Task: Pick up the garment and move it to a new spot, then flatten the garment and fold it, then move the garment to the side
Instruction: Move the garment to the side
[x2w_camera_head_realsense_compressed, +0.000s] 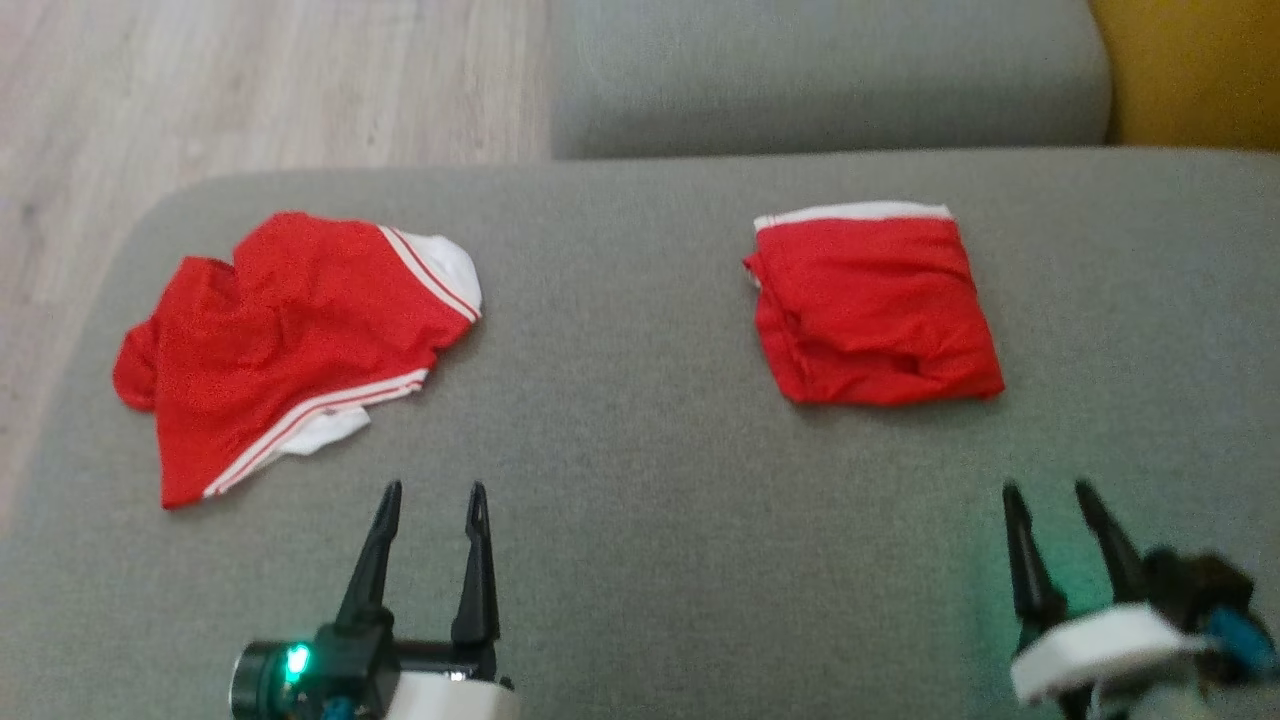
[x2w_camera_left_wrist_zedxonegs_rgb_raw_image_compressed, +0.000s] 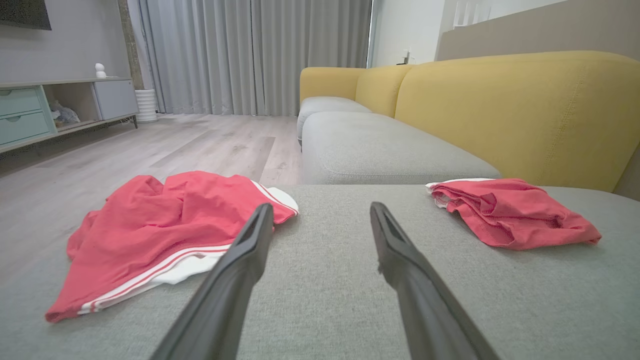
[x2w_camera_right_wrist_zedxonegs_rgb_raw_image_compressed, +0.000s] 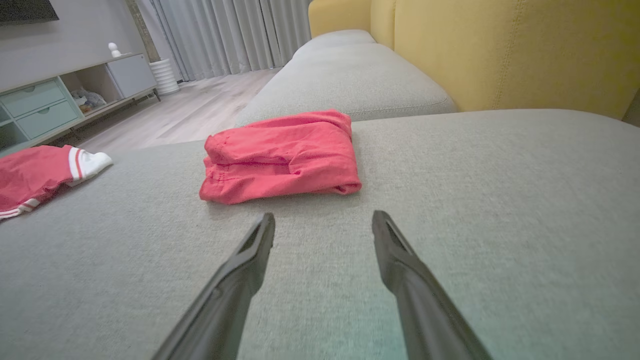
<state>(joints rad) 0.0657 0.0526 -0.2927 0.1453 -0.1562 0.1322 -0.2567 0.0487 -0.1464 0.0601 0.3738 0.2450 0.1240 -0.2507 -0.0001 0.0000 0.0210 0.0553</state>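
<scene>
A crumpled red garment (x2w_camera_head_realsense_compressed: 290, 340) with white striped trim lies on the left of the grey sofa seat (x2w_camera_head_realsense_compressed: 640, 480); it also appears as the red garment (x2w_camera_left_wrist_zedxonegs_rgb_raw_image_compressed: 160, 225) and at the left edge as the red garment (x2w_camera_right_wrist_zedxonegs_rgb_raw_image_compressed: 35, 175). A second red garment (x2w_camera_head_realsense_compressed: 875, 305), folded into a rough square, lies at the right; it shows as the folded garment (x2w_camera_left_wrist_zedxonegs_rgb_raw_image_compressed: 510, 212) and the folded garment (x2w_camera_right_wrist_zedxonegs_rgb_raw_image_compressed: 282, 157). My left gripper (x2w_camera_head_realsense_compressed: 433, 490) hovers open just in front of the crumpled one, holding nothing. Over to the right, my right gripper (x2w_camera_head_realsense_compressed: 1050, 490) is open and empty, in front of the folded one.
The seat's rounded left edge drops to a pale wood floor (x2w_camera_head_realsense_compressed: 200, 80). Another grey cushion (x2w_camera_head_realsense_compressed: 830, 70) lies beyond, with a yellow backrest (x2w_camera_left_wrist_zedxonegs_rgb_raw_image_compressed: 515, 110) at the right. A low cabinet (x2w_camera_left_wrist_zedxonegs_rgb_raw_image_compressed: 55, 107) and grey curtains (x2w_camera_left_wrist_zedxonegs_rgb_raw_image_compressed: 250, 55) stand across the room.
</scene>
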